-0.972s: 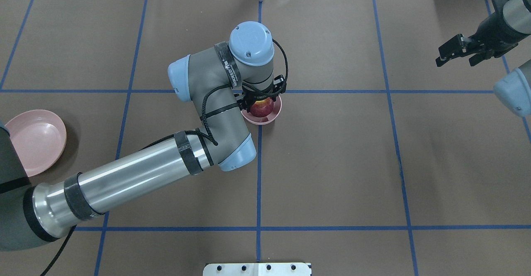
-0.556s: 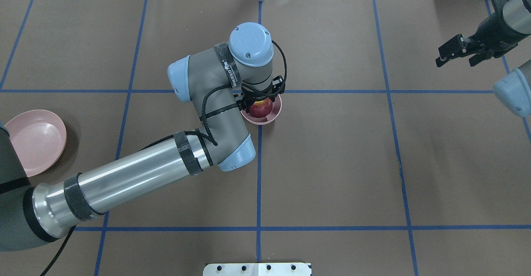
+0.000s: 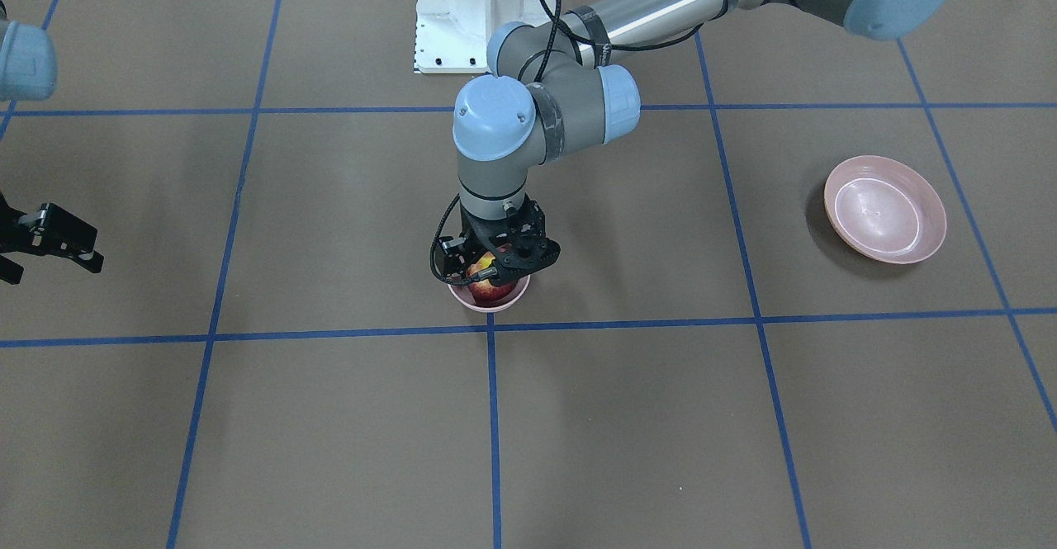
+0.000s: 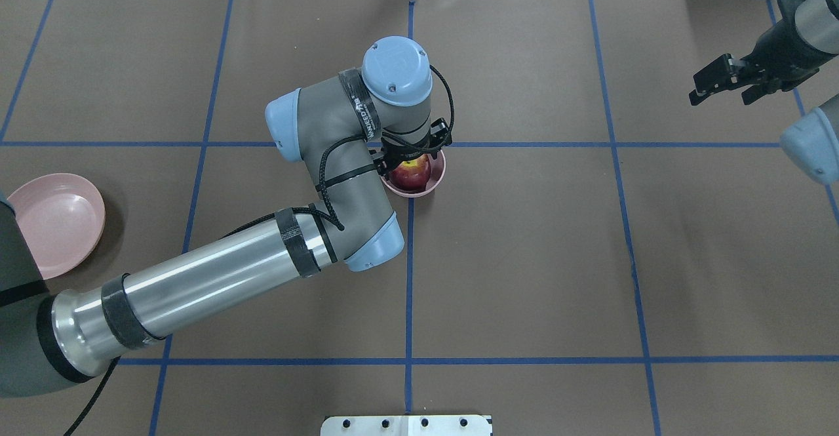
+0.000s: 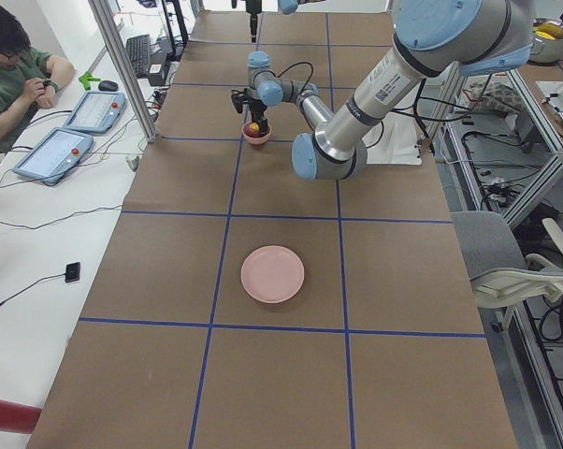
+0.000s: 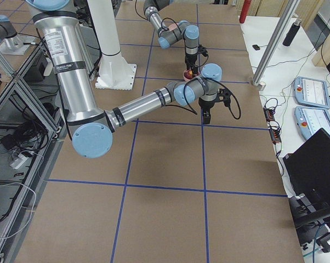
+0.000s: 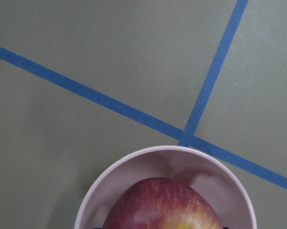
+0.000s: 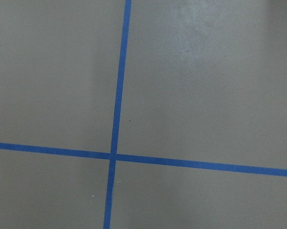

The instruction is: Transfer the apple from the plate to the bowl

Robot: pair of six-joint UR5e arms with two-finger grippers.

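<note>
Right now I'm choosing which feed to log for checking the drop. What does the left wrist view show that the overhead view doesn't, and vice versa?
Only the left wrist view: a close look at the inner wall of the bowl beyond the apple. Only the overhead: the bare plate far left, the left hand over the apple, and the right hand open, far right. Both: the apple sitting inside the bowl.
</note>
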